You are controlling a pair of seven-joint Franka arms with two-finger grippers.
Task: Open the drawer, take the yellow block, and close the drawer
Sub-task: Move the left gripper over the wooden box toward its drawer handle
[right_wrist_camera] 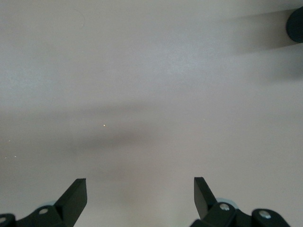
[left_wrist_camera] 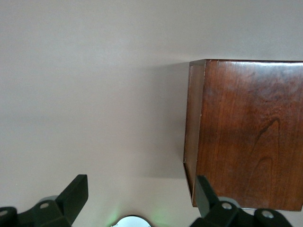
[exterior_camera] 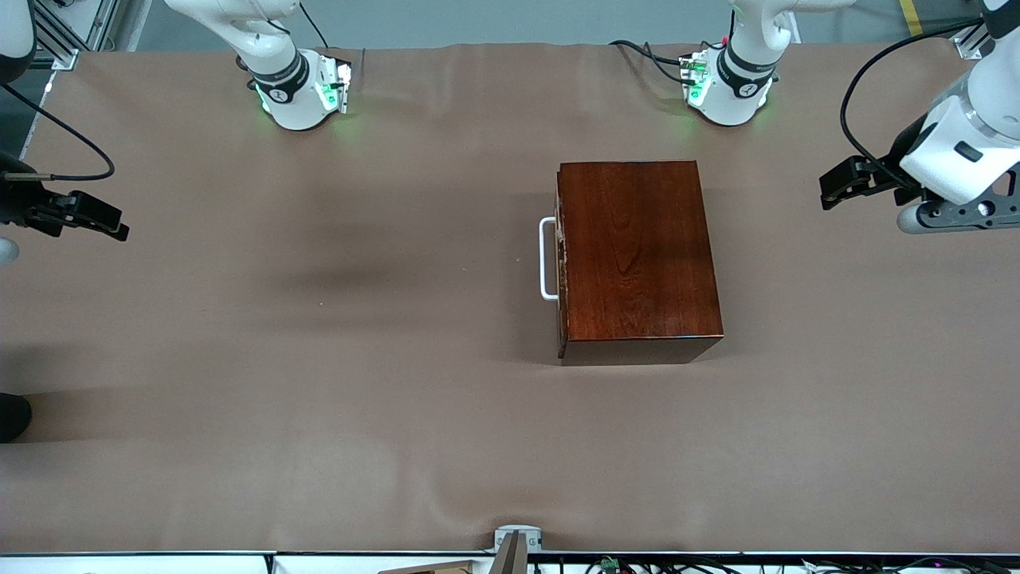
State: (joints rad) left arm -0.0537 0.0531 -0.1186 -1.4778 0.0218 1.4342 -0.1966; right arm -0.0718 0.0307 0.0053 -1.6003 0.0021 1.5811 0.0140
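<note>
The mahogany box stands on the table, toward the left arm's end. Its drawer is pushed fully in, and the white bar handle faces the right arm's end of the table. The yellow block is hidden. My left gripper hangs open above the table at the left arm's end, apart from the box. In the left wrist view that gripper is empty, with the box beside one finger. My right gripper hovers open over the right arm's end; the right wrist view shows only bare cloth between its fingertips.
A brown cloth covers the whole table. The two arm bases stand along the edge farthest from the front camera. A small metal clamp sits at the nearest edge. A dark round object shows at the right arm's end.
</note>
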